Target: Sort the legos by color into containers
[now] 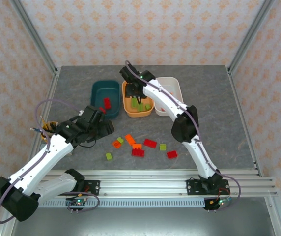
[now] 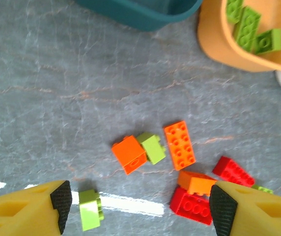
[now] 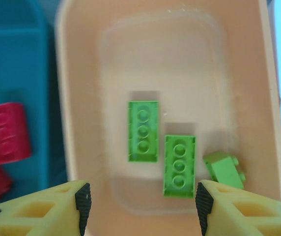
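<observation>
Left jaws: wide open and holding nothing. They hung over the loose legos (image 2: 195, 182) on the bench (image 2: 57, 98).
Right jaws: only partly open, holding nothing. They hung over the orange tub (image 3: 81, 73).
Orange tub: three lime green bricks (image 3: 143, 130) lay inside it, in the lower half of the right wrist frame, just above the gap between the jaw tips.
Teal tub (image 1: 98, 88): it sat just left of the orange tub, with red bricks (image 1: 107, 103) in it.
White tub (image 1: 172, 83): it sat just right of the orange tub. I could not tell what was inside.
Near the left jaws: a small green brick (image 2: 90, 209) lay just beside the left tip, at the lower left. A red brick (image 2: 192, 206) lay just beside the right tip.
Middle of the left wrist frame: an orange square brick (image 2: 129, 154) touched another green brick (image 2: 153, 147).
Step, I think: pick up one loose brick with the left jaws.
How to do it well: I thought I should pick a brick lying alone, like the small green brick. One tip should go on each side, then straight down. The touching pair looked tricky, since two might get squeezed together.
</observation>
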Robot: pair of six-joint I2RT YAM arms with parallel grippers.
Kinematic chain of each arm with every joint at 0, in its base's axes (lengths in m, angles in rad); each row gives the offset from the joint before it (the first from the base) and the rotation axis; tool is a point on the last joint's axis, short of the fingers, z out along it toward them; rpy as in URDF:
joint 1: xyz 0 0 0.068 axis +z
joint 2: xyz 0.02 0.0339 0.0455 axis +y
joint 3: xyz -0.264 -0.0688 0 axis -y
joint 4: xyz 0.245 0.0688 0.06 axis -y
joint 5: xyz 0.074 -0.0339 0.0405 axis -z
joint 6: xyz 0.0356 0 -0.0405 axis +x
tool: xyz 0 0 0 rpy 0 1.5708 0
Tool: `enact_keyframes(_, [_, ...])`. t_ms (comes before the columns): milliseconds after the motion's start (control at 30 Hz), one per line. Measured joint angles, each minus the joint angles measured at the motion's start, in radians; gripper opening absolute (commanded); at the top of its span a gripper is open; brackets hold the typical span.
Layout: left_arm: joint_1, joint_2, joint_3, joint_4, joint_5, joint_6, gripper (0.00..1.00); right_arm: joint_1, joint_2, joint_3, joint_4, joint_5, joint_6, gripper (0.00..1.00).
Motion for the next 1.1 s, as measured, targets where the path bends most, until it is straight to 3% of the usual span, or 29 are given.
enact_keyframes(100, [0.000, -0.001, -0.031, -0.015, 0.014, 0.000, 0.76, 0.028, -0.165, -0.157, 0.060, -0.009, -0.018, 0.60])
enact_keyframes(333, [0.000, -0.005, -0.080, -0.023, 0.051, -0.004, 0.67, 0.093, -0.618, -0.696, 0.264, -0.061, -0.058, 0.58])
enact_keyframes(500, [0.000, 0.056, -0.079, -0.016, 0.074, 0.010, 0.62, 0.122, -0.811, -1.027, 0.356, -0.119, -0.061, 0.58])
enact_keyframes(633, [0.000, 0.166, -0.050, 0.004, 0.100, 0.081, 0.66, 0.140, -0.892, -1.231, 0.395, -0.168, -0.052, 0.58])
enact_keyframes(933, [-0.074, 0.416, 0.127, 0.001, 0.148, 0.454, 0.69, 0.142, -1.047, -1.358, 0.439, -0.185, -0.010, 0.61])
enact_keyframes(1100, [-0.092, 0.510, 0.146, -0.001, 0.148, 0.602, 0.71, 0.142, -1.107, -1.405, 0.475, -0.187, 0.008, 0.64])
